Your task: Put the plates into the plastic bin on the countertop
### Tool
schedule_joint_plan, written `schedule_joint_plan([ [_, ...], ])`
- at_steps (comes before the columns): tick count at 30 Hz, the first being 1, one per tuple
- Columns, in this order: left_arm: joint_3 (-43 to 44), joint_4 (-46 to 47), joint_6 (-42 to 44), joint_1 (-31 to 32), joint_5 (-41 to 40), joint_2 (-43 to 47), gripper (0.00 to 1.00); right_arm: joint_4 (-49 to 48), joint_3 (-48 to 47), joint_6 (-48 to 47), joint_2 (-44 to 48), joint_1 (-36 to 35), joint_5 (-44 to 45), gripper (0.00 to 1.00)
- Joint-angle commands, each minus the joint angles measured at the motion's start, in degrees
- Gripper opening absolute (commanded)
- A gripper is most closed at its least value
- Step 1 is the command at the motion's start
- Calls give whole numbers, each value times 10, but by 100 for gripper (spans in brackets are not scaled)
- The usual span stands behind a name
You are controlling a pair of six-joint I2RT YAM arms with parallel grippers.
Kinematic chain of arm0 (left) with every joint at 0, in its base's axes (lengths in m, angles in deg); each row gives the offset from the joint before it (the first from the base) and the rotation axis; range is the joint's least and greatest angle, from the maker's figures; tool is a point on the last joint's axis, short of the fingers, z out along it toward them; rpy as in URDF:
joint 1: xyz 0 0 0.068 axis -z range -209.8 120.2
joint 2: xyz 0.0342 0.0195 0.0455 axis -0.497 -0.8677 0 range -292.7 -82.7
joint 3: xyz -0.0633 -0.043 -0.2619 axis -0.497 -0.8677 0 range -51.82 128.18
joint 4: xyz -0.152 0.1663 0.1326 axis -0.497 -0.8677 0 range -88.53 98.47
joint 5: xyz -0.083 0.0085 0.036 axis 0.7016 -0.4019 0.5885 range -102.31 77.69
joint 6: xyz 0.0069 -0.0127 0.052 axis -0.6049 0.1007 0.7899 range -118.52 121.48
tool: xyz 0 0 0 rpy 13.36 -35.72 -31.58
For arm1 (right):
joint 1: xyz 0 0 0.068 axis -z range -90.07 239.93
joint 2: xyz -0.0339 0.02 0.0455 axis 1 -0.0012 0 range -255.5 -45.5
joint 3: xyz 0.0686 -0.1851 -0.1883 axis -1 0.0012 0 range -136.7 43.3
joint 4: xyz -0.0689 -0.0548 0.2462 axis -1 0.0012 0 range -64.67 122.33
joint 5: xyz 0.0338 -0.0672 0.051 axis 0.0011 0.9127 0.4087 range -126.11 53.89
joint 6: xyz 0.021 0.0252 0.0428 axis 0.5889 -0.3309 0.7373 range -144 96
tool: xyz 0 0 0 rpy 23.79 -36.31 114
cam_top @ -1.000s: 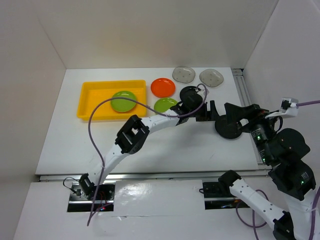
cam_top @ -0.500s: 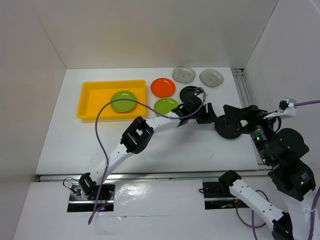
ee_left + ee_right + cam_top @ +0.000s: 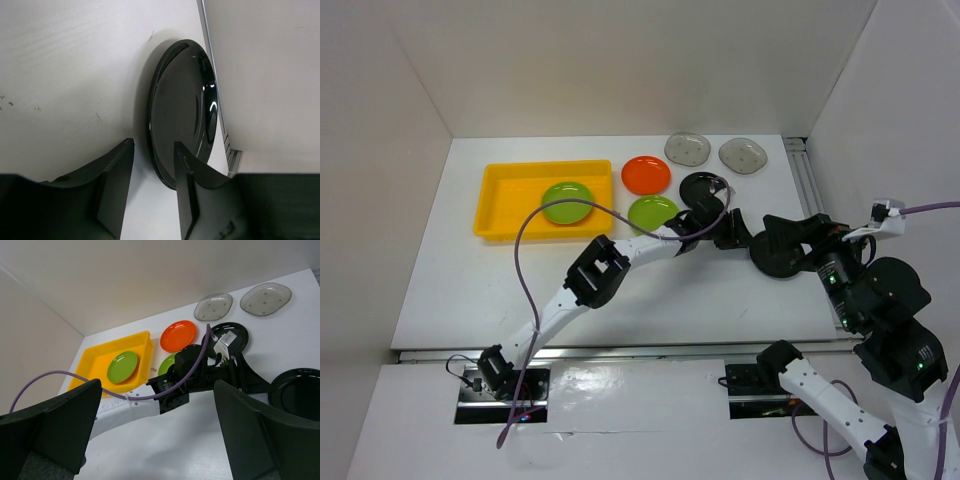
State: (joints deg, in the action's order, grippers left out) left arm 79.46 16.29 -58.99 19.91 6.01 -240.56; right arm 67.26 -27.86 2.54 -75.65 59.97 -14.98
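White-walled desk, metal rail on the near edge. Yellow bin (image 3: 510, 190) sits toward the far-left corner and holds one lime plate (image 3: 567, 202). Six more are visible and not yet binned (orange, lime, black, two grey at the far edge). Black plate (image 3: 182, 110) lies by the right edge. Left gripper (image 3: 152, 147) is open, straddling its rim. Right gripper (image 3: 157, 395) is wide open and empty. Since a second ago the left gripper moved down; plates unmoved.

Bright, even light; small glare on the black plate (image 3: 182, 110).
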Motion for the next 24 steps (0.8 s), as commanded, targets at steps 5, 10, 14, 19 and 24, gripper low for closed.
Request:
schedule_joint_plan([
  [5,6,-5,-11,10,12,-33,48,5,11,7,11,4,-4,100],
  [10,6,2,-17,20,12,-39,47,5,11,12,11,4,-4,100],
  [14,11,-14,-17,21,0,-33,27,10,16,12,16,4,1,100],
  [19,-1,-19,-17,14,-7,-17,0,17,16,18,21,4,8,100],
  [24,-97,16,-14,-25,15,117,0,17,16,18,32,4,14,100],
])
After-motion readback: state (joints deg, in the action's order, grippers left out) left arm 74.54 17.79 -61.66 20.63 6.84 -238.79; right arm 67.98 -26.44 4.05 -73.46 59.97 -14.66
